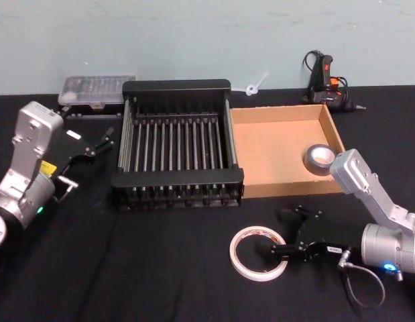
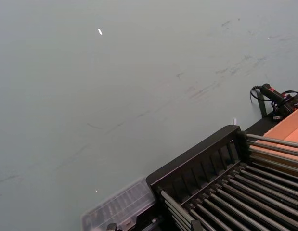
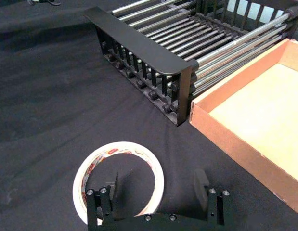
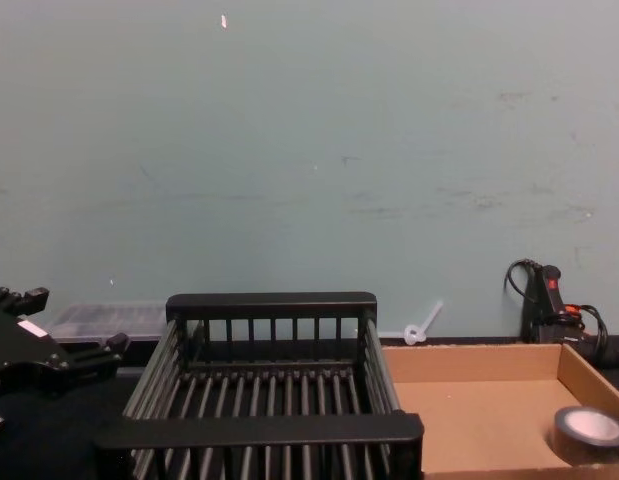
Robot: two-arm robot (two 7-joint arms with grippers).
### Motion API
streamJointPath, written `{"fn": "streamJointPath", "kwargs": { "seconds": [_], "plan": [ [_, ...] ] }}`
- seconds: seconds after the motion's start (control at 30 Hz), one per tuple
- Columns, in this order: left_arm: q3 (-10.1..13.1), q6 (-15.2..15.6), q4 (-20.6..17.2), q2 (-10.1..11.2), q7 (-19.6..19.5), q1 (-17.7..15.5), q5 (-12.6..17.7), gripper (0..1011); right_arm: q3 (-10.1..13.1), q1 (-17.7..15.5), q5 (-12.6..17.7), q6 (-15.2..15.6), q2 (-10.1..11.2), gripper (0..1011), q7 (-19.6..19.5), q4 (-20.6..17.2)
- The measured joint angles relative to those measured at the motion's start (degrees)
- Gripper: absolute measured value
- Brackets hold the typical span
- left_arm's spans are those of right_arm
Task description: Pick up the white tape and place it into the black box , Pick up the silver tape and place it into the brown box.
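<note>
Counter (image 1: 160, 268): matt black cloth, soft folds, lower half of head view. Black plastic slatted crate (image 1: 177, 87), centre: dull thick rims, smooth shiny metal-looking rods across the bottom. Shallow brown cardboard tray (image 1: 281, 111), right of centre: matt, papery. Small dark grey-silver tape roll (image 1: 320, 159) in its right corner: slight sheen. Flat white tape roll with red print (image 1: 258, 253), lower centre: smooth, glossy. Clear plastic lidded case (image 1: 96, 89), upper left: translucent, shiny. Right pincer (image 3: 160, 186): matt black fingers.
</note>
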Motion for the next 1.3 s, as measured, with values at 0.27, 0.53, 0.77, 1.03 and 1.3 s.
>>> {"fn": "streamJointPath", "kwargs": {
  "seconds": [0.27, 0.53, 0.77, 1.03, 1.3],
  "plan": [
    [0.00, 0.00, 0.00, 0.00, 0.00, 0.00, 0.00, 1002, -0.56, 0.42, -0.06, -0.26, -0.13, 1002, 0.19, 0.45],
    [0.00, 0.00, 0.00, 0.00, 0.00, 0.00, 0.00, 1001, -1.07, 0.89, -0.14, -0.22, -0.41, 1002, 0.27, 1.06],
    [0.00, 0.00, 0.00, 0.00, 0.00, 0.00, 0.00, 1001, -1.42, 1.36, -0.25, -0.12, -0.75, 1002, 0.28, 1.71],
    [0.00, 0.00, 0.00, 0.00, 0.00, 0.00, 0.00, 1001, -1.74, 1.82, -0.38, -0.09, -1.06, 1002, 0.31, 2.31],
    [0.00, 0.00, 0.00, 0.00, 0.00, 0.00, 0.00, 1001, -1.93, 2.06, -0.41, 0.01, -1.19, 1002, 0.37, 2.63]
  ]
}}
